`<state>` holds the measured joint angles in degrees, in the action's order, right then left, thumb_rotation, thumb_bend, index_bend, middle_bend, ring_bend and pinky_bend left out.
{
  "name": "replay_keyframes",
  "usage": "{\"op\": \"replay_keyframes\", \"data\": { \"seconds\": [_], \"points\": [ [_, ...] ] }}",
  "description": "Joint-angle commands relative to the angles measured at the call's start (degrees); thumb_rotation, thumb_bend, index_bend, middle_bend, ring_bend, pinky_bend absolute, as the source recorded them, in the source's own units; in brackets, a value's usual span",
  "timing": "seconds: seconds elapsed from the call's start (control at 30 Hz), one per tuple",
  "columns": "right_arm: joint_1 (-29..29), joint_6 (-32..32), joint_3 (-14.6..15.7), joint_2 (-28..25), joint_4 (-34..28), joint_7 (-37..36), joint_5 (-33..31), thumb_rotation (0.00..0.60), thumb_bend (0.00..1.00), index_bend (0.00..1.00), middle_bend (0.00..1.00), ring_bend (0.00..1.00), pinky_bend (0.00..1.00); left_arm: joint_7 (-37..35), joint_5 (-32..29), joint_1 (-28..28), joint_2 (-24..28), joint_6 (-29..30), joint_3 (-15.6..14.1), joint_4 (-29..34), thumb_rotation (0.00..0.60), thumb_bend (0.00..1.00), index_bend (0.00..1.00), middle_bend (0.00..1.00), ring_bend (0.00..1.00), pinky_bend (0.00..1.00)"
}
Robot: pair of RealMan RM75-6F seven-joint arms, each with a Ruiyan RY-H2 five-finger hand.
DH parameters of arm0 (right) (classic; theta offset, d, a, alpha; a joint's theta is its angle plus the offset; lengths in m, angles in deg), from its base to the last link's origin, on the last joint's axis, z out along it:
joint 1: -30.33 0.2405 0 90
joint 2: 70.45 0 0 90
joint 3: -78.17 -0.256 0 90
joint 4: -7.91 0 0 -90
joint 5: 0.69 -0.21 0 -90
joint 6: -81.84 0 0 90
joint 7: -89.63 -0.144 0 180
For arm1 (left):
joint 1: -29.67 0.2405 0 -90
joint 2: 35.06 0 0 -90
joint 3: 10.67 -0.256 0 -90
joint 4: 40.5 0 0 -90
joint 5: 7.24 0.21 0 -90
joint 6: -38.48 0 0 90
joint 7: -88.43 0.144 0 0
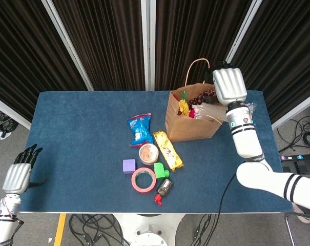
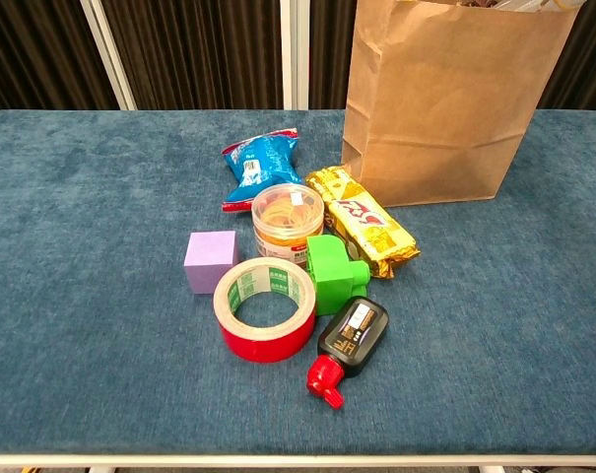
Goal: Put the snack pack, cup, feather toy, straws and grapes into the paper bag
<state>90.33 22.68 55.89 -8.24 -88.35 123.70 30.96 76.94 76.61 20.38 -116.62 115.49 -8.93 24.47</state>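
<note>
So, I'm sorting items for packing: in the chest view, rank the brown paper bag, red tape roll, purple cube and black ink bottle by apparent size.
1. Brown paper bag
2. Red tape roll
3. Black ink bottle
4. Purple cube
</note>
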Motion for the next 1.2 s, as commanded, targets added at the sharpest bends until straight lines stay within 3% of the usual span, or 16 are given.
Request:
{"op": "replay_keyframes", "data": {
  "seconds": [0.03, 0.2, 0.37, 0.47, 0.67, 0.83, 0.93, 1.2],
  "points": [
    [-1.9, -4.2, -1.9, -1.3, -3.0, -4.0, 4.5, 0.6, 0.0, 0.45, 0.35, 0.13, 0.25, 0.4, 0.1, -0.1, 0.1, 0.1, 0.0, 0.2, 0.6, 0.02, 0.15, 0.07, 0.01, 0.13],
    [-6.7, -12.4, -5.3, -3.1, -8.4, -13.3, 13.8, 0.6, 0.0, 0.45, 0.35, 0.14, 0.25, 1.1, -0.1, -0.2, 0.4, 0.1, 0.2, 0.8, 0.6, 0.02, 0.15, 0.07, 0.01, 0.13],
    [-12.7, -16.8, -6.2, -7.6, -16.1, -20.6, 21.2, 0.6, 0.0, 0.45, 0.35, 0.15, 0.25, 1.6, -0.3, -0.2, 0.5, -0.1, 0.2, 1.1, 0.6, 0.03, 0.15, 0.07, 0.01, 0.13],
    [-17.1, -18.5, -4.8, -11.2, -21.4, -22.6, 25.6, 0.6, 0.0, 0.45, 0.35, 0.15, 0.25, 1.9, -0.2, -0.3, 0.5, -0.2, 0.1, 1.2, 0.6, 0.02, 0.15, 0.07, 0.01, 0.13],
    [-28.0, -26.0, 2.6, -14.5, -26.6, -23.3, 38.5, 0.6, 0.0, 0.45, 0.35, 0.15, 0.25, 2.4, -0.1, -0.3, 0.6, -0.1, 0.0, 1.4, 0.6, 0.02, 0.15, 0.07, 0.01, 0.13],
    [-37.2, -33.0, 11.3, -11.2, -24.2, -21.3, 48.0, 0.6, 0.0, 0.45, 0.35, 0.15, 0.25, 3.0, 0.0, -0.4, 0.8, 0.2, 0.1, 1.9, 0.6, 0.02, 0.15, 0.07, 0.01, 0.13],
    [-41.8, -36.2, 15.8, -7.0, -19.2, -21.0, 52.2, 0.6, 0.0, 0.45, 0.35, 0.15, 0.25, 3.2, 0.2, -0.5, 0.9, 0.2, 0.1, 2.2, 0.6, 0.02, 0.15, 0.07, 0.01, 0.13],
    [-48.4, -39.6, 20.8, 5.1, -0.8, -24.7, 56.4, 0.6, 0.0, 0.43, 0.33, 0.14, 0.23, 3.0, 1.9, -0.4, 1.0, 1.6, -0.6, 3.0, 0.6, 0.02, 0.15, 0.07, 0.01, 0.13]
  ]
}}
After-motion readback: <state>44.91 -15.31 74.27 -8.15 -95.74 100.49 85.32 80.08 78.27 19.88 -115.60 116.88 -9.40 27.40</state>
